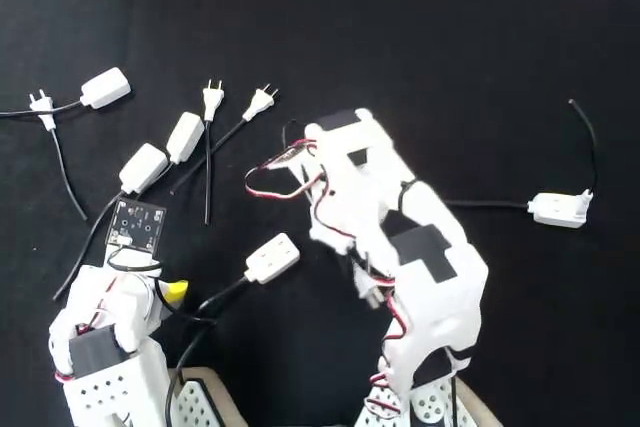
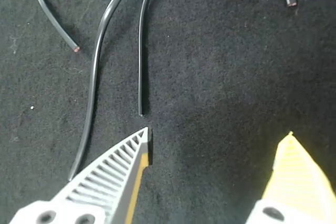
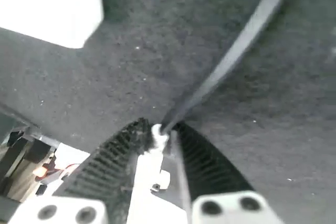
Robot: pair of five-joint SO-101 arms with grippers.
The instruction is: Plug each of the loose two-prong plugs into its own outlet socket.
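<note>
Table [image 1: 480, 57] under black cloth is my whole field, and I place everything from the middle socket [image 1: 272, 257], the white block lying closest to both arms. The right arm [image 1: 400, 237] bulks just beside that socket. The left arm [image 1: 105, 347] sits on the socket's opposite side, down by the table's front edge.

The right gripper [image 3: 160, 129] is clenched on a white plug [image 3: 156, 136], with its cord [image 3: 236, 61] running out past the tips. The white corner [image 3: 52, 3] close ahead of it I take for the middle socket. The left gripper [image 2: 217, 132] is spread wide and holds nothing, above cloth crossed by black cords [image 2: 94, 87].

Beyond the middle socket, on the left arm's side, lie the near socket [image 1: 143, 167], the second socket [image 1: 185, 135] and the far socket [image 1: 105, 88]. Well away past the right arm is the lone socket [image 1: 552, 209], with a seated plug [image 1: 583, 202] that looks pushed into its end.

Two loose plugs lie beyond the middle socket, the first loose plug [image 1: 212, 99] and the next loose plug [image 1: 260, 102] just beside it. A third loose plug [image 1: 42, 105] lies near the far socket.

By my count one of five is done, one is in hand and three wait untouched.
</note>
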